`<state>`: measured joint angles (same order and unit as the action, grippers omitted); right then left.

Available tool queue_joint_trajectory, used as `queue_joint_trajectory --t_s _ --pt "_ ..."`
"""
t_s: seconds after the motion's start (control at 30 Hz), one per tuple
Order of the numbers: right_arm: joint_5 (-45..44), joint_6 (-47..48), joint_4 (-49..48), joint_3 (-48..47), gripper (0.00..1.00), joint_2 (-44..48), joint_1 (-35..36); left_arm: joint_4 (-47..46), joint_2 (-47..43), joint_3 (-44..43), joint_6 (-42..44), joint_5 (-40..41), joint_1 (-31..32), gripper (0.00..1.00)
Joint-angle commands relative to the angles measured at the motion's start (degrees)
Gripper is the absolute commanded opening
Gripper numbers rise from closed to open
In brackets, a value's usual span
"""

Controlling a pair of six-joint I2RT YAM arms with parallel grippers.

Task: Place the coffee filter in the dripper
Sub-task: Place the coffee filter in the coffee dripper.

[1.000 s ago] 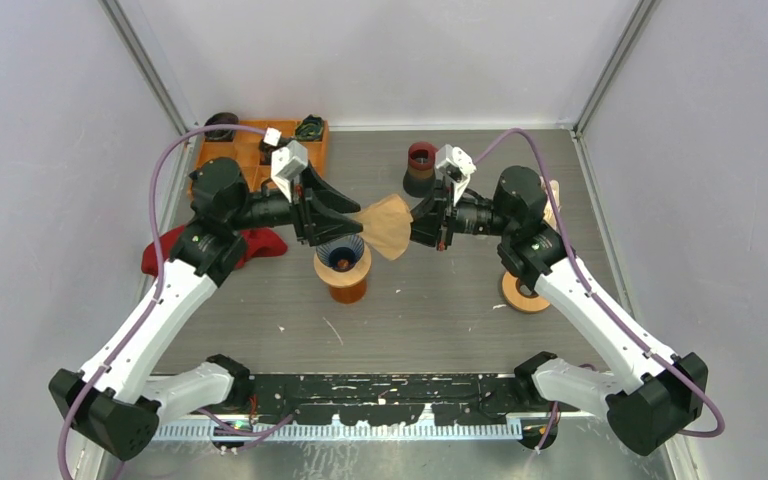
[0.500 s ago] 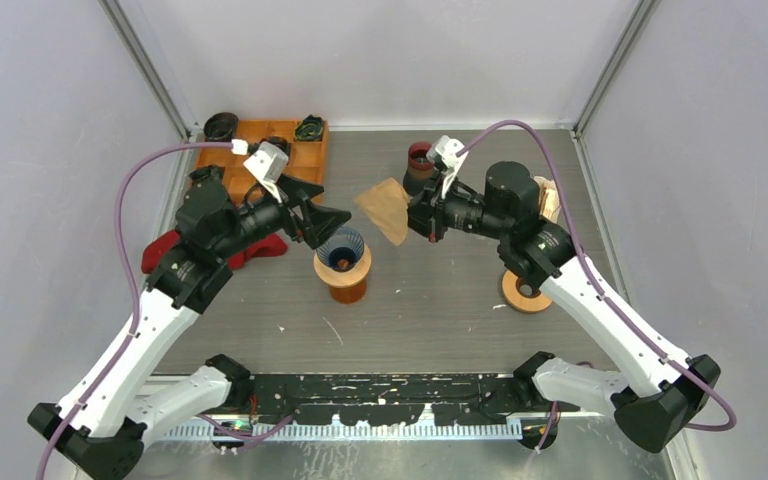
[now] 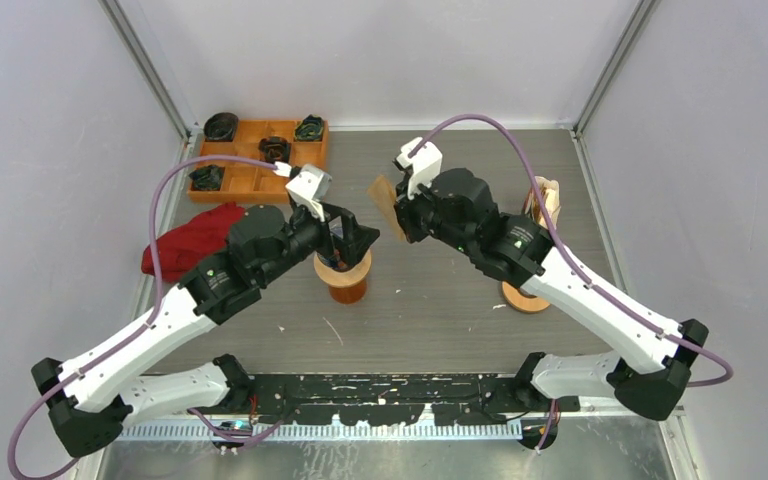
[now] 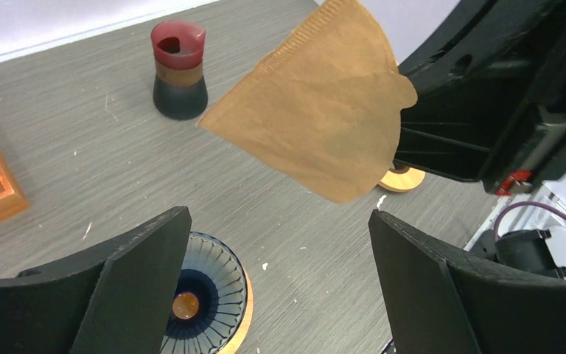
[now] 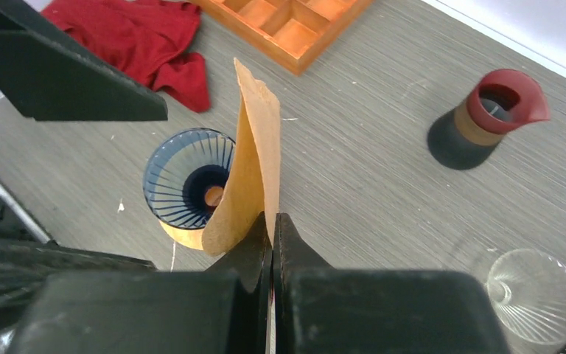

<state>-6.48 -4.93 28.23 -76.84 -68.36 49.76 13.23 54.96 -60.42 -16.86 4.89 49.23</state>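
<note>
The brown paper coffee filter hangs in the air, pinched at one edge by my right gripper, which is shut on it. In the right wrist view the filter stands edge-on above the fingertips of the gripper. The blue ribbed dripper on its orange stand is below and to the left of it. My left gripper is open and empty over the dripper. In the left wrist view the filter hangs ahead of the open gripper, and the dripper is by its left finger.
An orange compartment tray stands at the back left, with a red cloth in front of it. A red-and-black carafe stands behind the dripper. A clear glass dripper and a round wooden base are on the right.
My left gripper opened wide and came down a little over the dripper. My right gripper carried the filter back a little, turning it edge-on.
</note>
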Motion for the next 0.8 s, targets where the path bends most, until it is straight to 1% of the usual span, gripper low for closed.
queue_joint_trajectory --t_s 0.0,0.13,0.3,0.4,0.47,0.77 --pt "-17.71 -3.90 3.99 -6.53 0.01 -2.21 4.10 -6.69 0.42 1.60 -2.25 7.34 2.13 0.95" --pt "-26.39 -7.63 8.87 -10.83 0.01 -6.24 7.74 -10.19 0.41 3.73 -3.12 10.67 4.02 0.95" --pt "-32.07 -13.50 12.29 -13.81 0.01 -9.47 9.81 -13.79 0.54 5.02 -4.56 12.35 5.28 0.95" --pt "-33.75 -15.71 12.84 -15.05 0.01 -10.77 10.73 -14.86 1.14 4.96 -4.02 12.91 6.50 0.95" --pt "-34.38 -16.98 13.89 -16.14 0.01 -11.67 11.12 -15.87 1.16 5.47 -3.64 15.13 7.40 0.95" --pt "-33.25 -20.24 14.15 -16.43 0.01 -12.64 11.68 -19.89 1.81 7.35 -3.26 19.61 10.13 0.93"
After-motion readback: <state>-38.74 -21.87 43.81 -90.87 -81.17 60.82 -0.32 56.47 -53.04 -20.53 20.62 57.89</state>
